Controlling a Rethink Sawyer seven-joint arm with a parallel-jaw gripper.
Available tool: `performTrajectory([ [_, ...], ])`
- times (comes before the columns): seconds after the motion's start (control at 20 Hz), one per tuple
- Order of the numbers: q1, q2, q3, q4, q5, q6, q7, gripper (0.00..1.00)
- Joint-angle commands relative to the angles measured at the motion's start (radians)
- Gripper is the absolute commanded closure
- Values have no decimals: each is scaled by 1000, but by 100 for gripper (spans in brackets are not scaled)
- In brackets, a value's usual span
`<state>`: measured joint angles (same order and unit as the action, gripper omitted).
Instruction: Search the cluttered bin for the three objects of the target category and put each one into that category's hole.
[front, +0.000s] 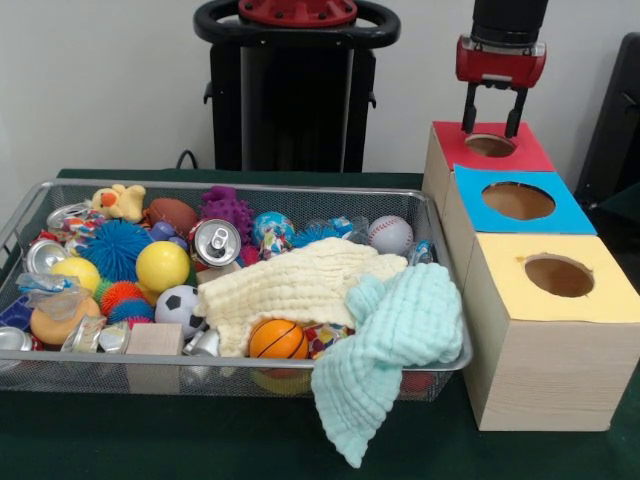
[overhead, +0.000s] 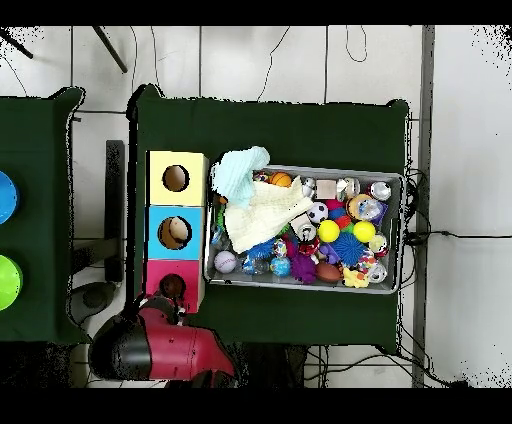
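At the upper right of the front view, my gripper (front: 494, 128) hangs spread and empty over the red box's hole (front: 490, 145). The baseball (front: 390, 235) looks hard, light and smooth, so I'd pinch across its middle.

The red and black arm (overhead: 165, 345) reaches out from its base and hangs its wrist straight down. The gripper (front: 492, 128) points downward, its two dark fingers (front: 468, 110) parted with a clear gap between them, nothing held.

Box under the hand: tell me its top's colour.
Red top, with the hand right above its hole; the front view shows it best.
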<state>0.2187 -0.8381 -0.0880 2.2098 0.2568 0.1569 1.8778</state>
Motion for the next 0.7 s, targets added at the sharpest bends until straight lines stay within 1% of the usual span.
performTrajectory([
  [0.05, -6, 4, 4, 36, 38, 103, 212, 0],
  [0.2, 8, -16, -33, 22, 19, 133, 200, 0],
  [0.3, 6, -24, -51, 18, 7, 137, 187, 0],
  [0.45, -23, -34, -57, 28, -11, 123, 158, 0],
  [0.7, -78, -57, -65, 23, -48, 139, 96, 0],
])
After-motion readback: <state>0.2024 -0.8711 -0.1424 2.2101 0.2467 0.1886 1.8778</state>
